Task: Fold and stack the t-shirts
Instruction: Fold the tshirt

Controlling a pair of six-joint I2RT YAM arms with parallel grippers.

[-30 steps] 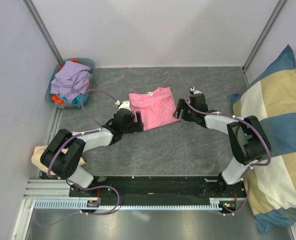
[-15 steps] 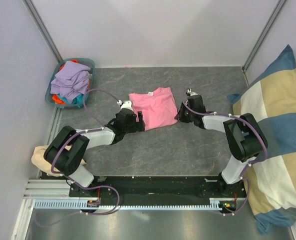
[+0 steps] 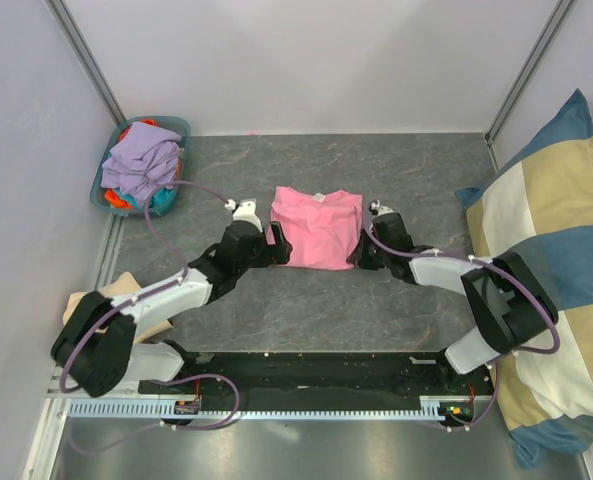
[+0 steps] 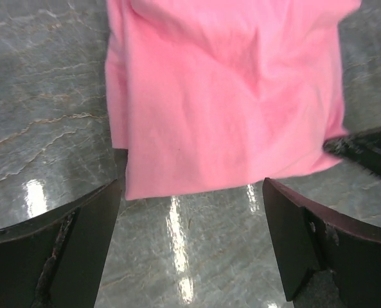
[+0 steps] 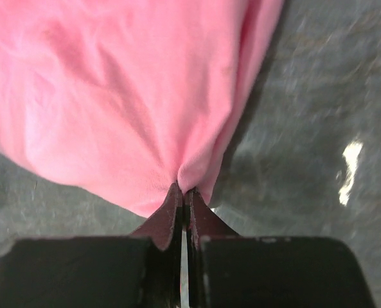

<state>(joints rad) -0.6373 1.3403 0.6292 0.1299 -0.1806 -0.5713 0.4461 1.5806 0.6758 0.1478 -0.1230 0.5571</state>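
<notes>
A bright pink t-shirt [image 3: 316, 228] lies folded into a rough square at the middle of the grey table, its white neck label at the far edge. My right gripper [image 3: 357, 254] is shut on the shirt's right near edge; in the right wrist view the gripper [image 5: 185, 191] pinches a pucker of the pink t-shirt [image 5: 113, 96]. My left gripper [image 3: 275, 240] stands open at the shirt's left near corner. In the left wrist view this gripper [image 4: 190, 247] holds nothing, and the pink t-shirt [image 4: 229, 96] ends just ahead of the fingers [image 4: 81, 237]. More t-shirts, lavender [image 3: 141, 160], orange and teal, are heaped in a basket.
The teal basket [image 3: 181, 128] stands at the far left corner. A large blue-and-cream checked cushion [image 3: 551, 270] fills the right side. A beige cloth [image 3: 111, 292] lies by the left arm's base. Grey walls and metal posts close in the table.
My right gripper has shut on the pink t-shirt's right edge. The shirt now lies squarer and further right. My left arm has risen a little, staying open.
</notes>
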